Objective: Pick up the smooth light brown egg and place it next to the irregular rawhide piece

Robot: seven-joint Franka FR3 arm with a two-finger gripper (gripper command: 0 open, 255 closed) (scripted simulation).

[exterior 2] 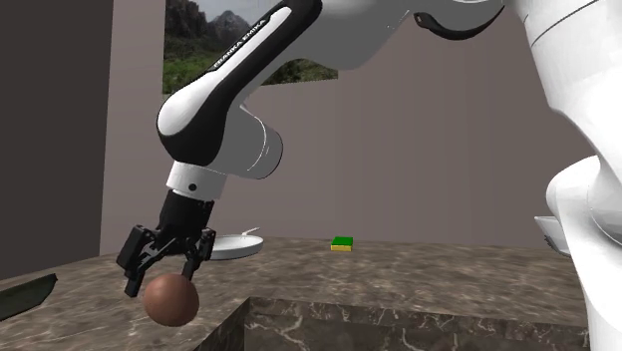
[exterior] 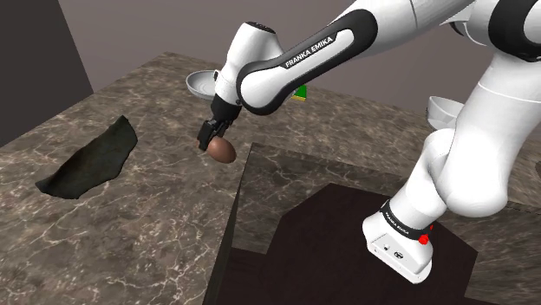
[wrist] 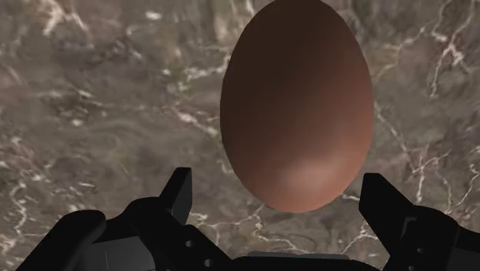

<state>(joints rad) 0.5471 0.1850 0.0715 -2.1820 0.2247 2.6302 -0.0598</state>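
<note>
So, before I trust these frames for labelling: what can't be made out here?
Dark irregular piece: cut off by the second exterior view's left edge.
Green block: mostly behind the arm in the shoulder view.
Egg: whether it rests on the counter is unclear; the pincer covers its top.

Open path: bare table (exterior: 147,217) runs between the egg (exterior: 221,151) and the rawhide piece (exterior: 89,158).
Far edge: white bowl (exterior: 199,82) and green block (exterior: 300,94), well apart from the egg.
Shoulder view's right: stand (exterior: 347,234), near the egg.
</note>
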